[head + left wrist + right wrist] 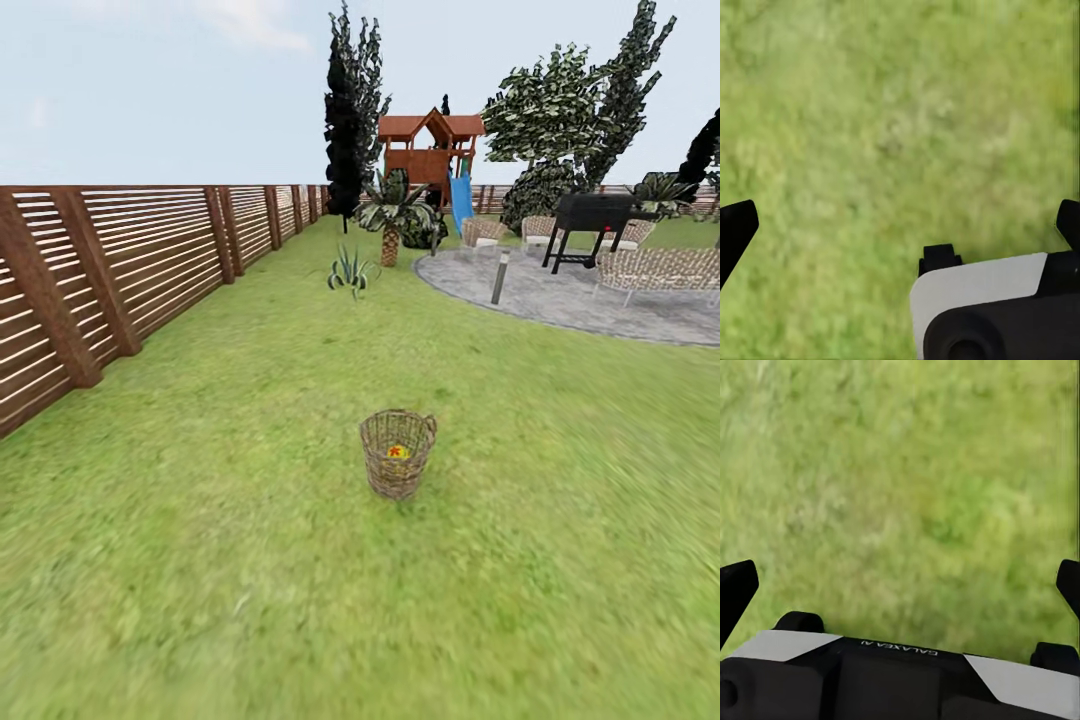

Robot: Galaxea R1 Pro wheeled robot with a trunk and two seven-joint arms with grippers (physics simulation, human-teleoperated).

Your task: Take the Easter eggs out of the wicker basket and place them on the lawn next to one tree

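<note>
While both pincers hang open over grass, approach the wicker basket [398, 453] at frame centre squarely.

The basket [398, 453] stands on the lawn [250, 560] ahead, an egg [397, 452] inside it. Fence [130, 265] runs along the left; patio [580, 295] lies far right.

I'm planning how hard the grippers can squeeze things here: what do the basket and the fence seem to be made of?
The wicker basket looks like brown woven wicker with a matt finish: its wall is an open weave, and a yellow Easter egg shows through the gaps. The fence looks like reddish-brown stained wood: horizontal slats between thick posts. Since this is a render, both are judged by look alone.
</note>
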